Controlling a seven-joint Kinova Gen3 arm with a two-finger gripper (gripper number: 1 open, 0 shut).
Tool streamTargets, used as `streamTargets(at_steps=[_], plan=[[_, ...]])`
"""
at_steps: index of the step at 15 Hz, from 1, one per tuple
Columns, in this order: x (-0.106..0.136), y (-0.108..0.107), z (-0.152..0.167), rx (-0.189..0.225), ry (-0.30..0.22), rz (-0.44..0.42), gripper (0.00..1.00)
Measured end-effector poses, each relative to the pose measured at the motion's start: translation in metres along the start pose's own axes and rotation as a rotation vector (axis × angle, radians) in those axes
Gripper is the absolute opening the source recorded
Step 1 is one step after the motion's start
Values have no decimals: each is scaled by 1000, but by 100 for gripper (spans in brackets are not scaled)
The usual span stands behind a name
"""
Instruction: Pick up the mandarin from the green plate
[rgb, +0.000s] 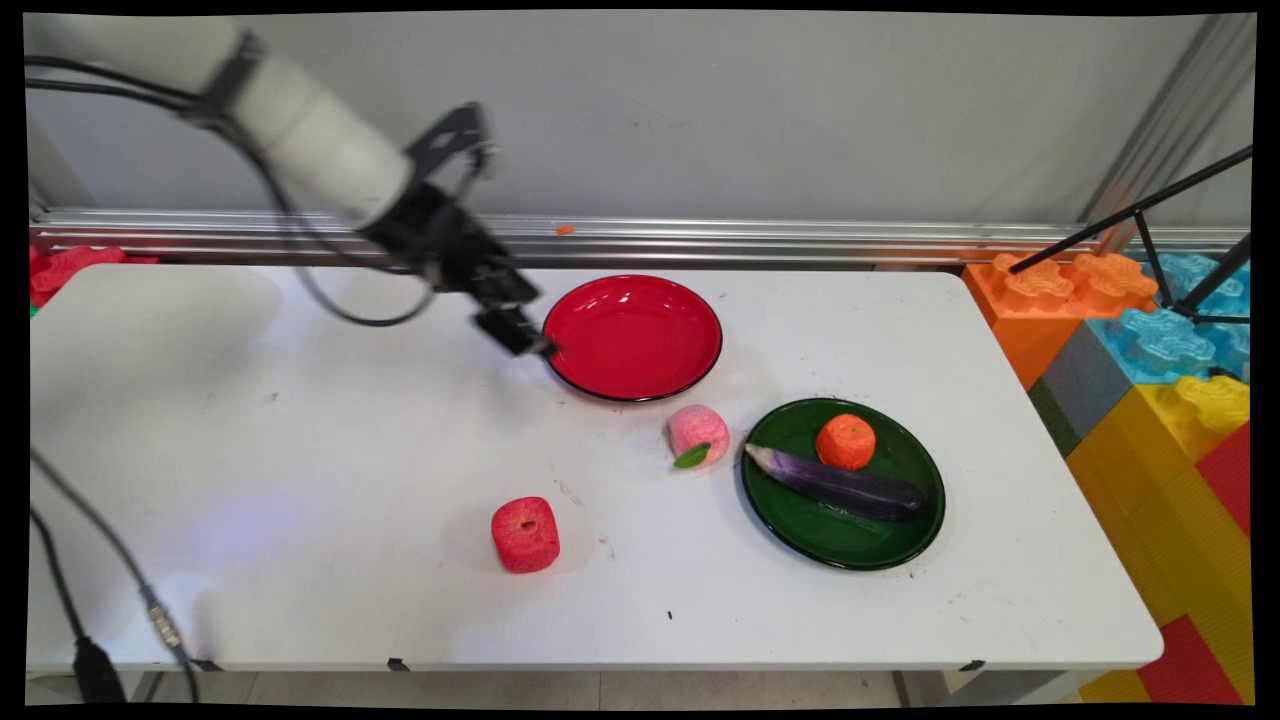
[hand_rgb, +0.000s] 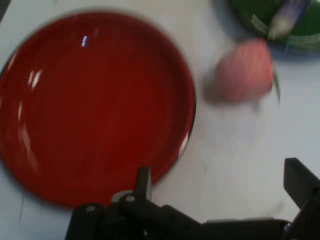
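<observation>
My black gripper (rgb: 524, 333) hangs well above the table just left of the empty red plate (rgb: 632, 337), its tips seen against the plate's left rim. In the hand view the gripper (hand_rgb: 220, 186) is open, with nothing between its widely spread fingers (hand_rgb: 143, 181), and the red plate (hand_rgb: 95, 105) fills the left of the picture. A pink peach (rgb: 698, 433) with a green leaf lies on the table between the red plate and a green plate (rgb: 800, 540); the peach (hand_rgb: 244, 70) shows in the hand view too. The green plate holds an orange (rgb: 845, 441) and a purple eggplant (rgb: 840, 484).
A red apple (rgb: 525, 534) sits alone near the table's front middle. Big coloured toy blocks (rgb: 1150, 380) and a black tripod (rgb: 1150, 230) stand off the right end. A metal rail (rgb: 760, 235) runs along the back edge. Black cables (rgb: 90, 560) hang at the left.
</observation>
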Motion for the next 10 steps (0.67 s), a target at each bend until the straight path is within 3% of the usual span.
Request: streamTargets(at_steps=[3,5,10], plan=[[48,6,36,-33,51,24,100],[67,9,52,-55,61,26,100],[119,22,110,-158,74,-19,100]])
